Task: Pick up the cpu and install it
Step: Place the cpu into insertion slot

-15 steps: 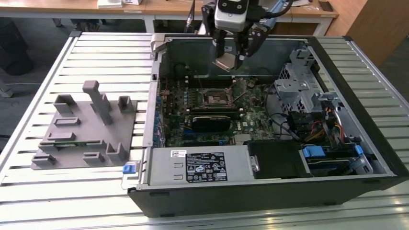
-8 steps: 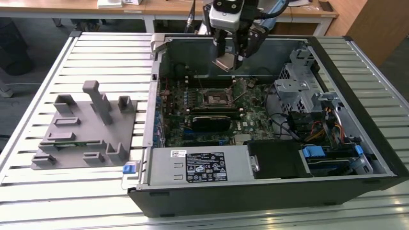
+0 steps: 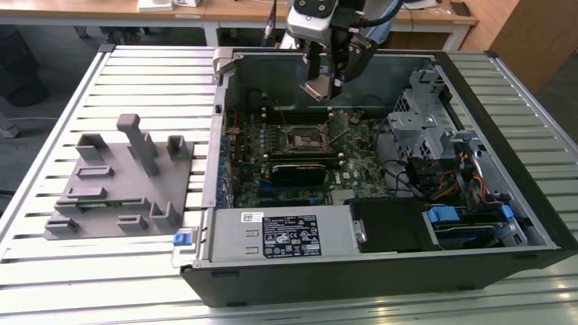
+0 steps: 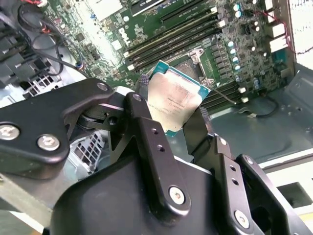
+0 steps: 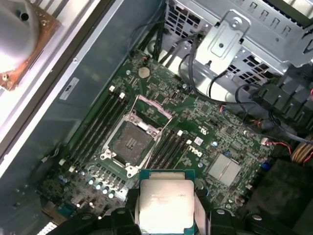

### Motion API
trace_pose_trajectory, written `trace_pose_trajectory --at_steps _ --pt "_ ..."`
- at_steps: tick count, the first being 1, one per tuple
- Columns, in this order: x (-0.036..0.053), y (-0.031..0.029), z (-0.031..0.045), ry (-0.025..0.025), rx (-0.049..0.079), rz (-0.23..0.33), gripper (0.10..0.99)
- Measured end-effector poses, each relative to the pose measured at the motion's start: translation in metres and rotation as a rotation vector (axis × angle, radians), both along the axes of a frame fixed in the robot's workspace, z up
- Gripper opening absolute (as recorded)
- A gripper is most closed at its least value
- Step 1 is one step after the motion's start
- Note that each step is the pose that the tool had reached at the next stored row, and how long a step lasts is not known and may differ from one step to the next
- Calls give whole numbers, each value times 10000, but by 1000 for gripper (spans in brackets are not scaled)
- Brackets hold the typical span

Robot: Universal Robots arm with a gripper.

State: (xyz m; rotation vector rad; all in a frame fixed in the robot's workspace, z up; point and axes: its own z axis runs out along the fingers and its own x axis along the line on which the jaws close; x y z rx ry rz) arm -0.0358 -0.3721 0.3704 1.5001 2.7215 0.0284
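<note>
Silvery-grey metal top, pale border: the cpu (image 4: 178, 100), one item, pinched by two opposite edges between the jaws, with the fingertips (image 4: 202, 115) bearing on its rim. Location: in the air inside the open computer case (image 3: 380, 271), above the motherboard (image 3: 357, 162) and clear of it. It hangs tilted in the exterior view, near the socket (image 5: 131, 142) but to one side of it rather than over it.

Socket: dark and square, lid frame (image 5: 152, 108) raised, bed uncovered, nothing seated. Memory slots (image 5: 97, 126) run along both sides.

Grey plastic fixture (image 3: 118, 179): on the slatted table (image 3: 145, 68) at the exterior view's left, well apart from the case.

Hazards, as judged:
- The grip is on thin edges only; a slip would likely drop the cpu onto the motherboard (corner first, probably).
- A cpu arriving tilted or turned the wrong way could bend the socket contacts; its orientation marks cannot be made out.
- The raised lid frame stands just beside the bed; a sideways approach could catch the cpu's edge on it.
- Release above the bed rather than on it could let the cpu land skewed.
</note>
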Motion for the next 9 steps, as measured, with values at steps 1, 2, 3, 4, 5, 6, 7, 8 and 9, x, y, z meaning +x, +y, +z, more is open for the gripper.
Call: trace_pose_trajectory --at_steps 1,2,3,4,5,6,7,8,9 --pt "0 2 -1 0 0 -114 533" --pt "0 4 -2 0 0 -229 533" --pt "0 6 -3 0 0 -345 533" --pt "0 8 -4 0 0 -461 533" --pt "0 10 -5 0 0 -582 533" --pt "0 11 -6 0 0 -701 533" --pt "0 13 -6 0 0 -827 533" --pt "0 15 -7 0 0 -951 533" --pt "0 16 -8 0 0 -1089 533"
